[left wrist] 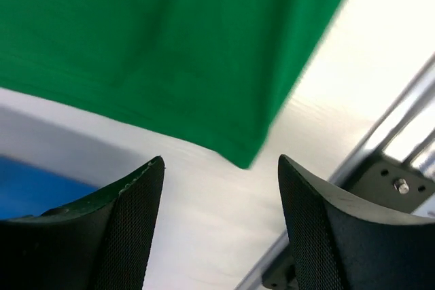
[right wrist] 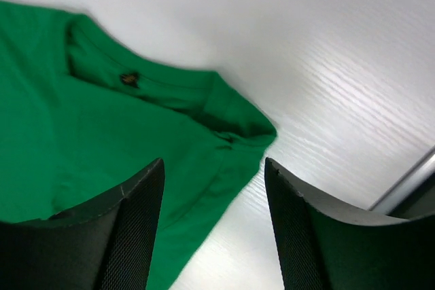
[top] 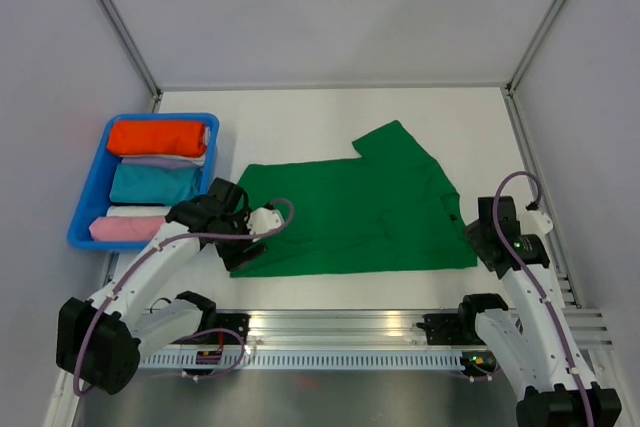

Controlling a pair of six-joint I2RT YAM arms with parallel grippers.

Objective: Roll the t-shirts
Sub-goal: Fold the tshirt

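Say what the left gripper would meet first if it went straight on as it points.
Likely the near corner of the t-shirt, which lies just ahead of the left gripper, centred between its open jaws. Depth is unclear, so it might touch the bare table beside that corner first.

White arm links [top: 150, 262], black joints [top: 95, 347], lilac cables [top: 292, 213] (mesh-textured black pincer fingers [left wrist: 319, 229]).

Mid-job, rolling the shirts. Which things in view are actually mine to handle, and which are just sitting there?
Belongs to the job:
- green t-shirt, spread flat
- left gripper and right gripper, both open, at the shirt's left and right ends

Just lying about:
- blue bin, far left
- orange-red bundle, teal bundle and pink bundle inside it
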